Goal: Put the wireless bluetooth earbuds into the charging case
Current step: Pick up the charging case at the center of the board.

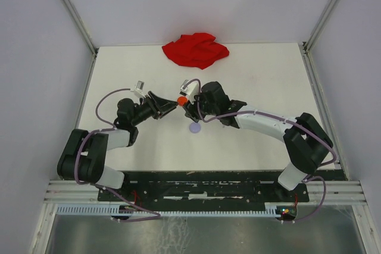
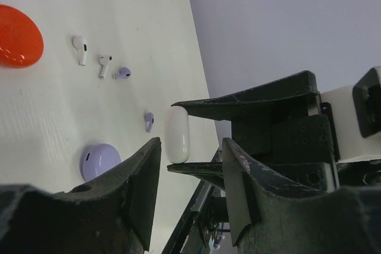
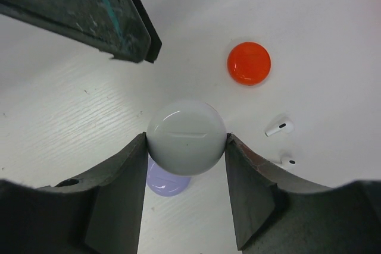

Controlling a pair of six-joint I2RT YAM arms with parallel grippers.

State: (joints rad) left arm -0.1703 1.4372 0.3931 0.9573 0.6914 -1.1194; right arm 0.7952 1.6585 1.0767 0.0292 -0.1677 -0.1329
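White plastic is filling the gap between the right fingers [image 3: 119, 188]: they are pinching a round white case [image 3: 186, 129] by its rim and holding it up off the desk [image 1: 268, 75], seemingly so that the other arm can reach its edge. The left fingers [image 2: 140, 188] are standing narrowly apart with nothing between them, pointing at the case from nine o'clock in the overhead view and probably lining up to pry the lid. That lid is sitting shut, so I cannot tell whether anything is lying inside. A lavender case [image 3: 168, 181] is resting on the desk just under the held one, and an orange case [image 3: 249, 63] is lying at one o'clock of it in the right wrist view; both are looking closed too. No earbud is showing in any case. Two white earbuds [image 3: 278, 127] are lying loose on the desk at three to four o'clock of the held case, and two lavender earbuds [image 2: 123, 74] are lying near them. Red earbuds are not showing anywhere. A red cloth [image 1: 195, 49] is lying bunched at twelve o'clock, well apart.
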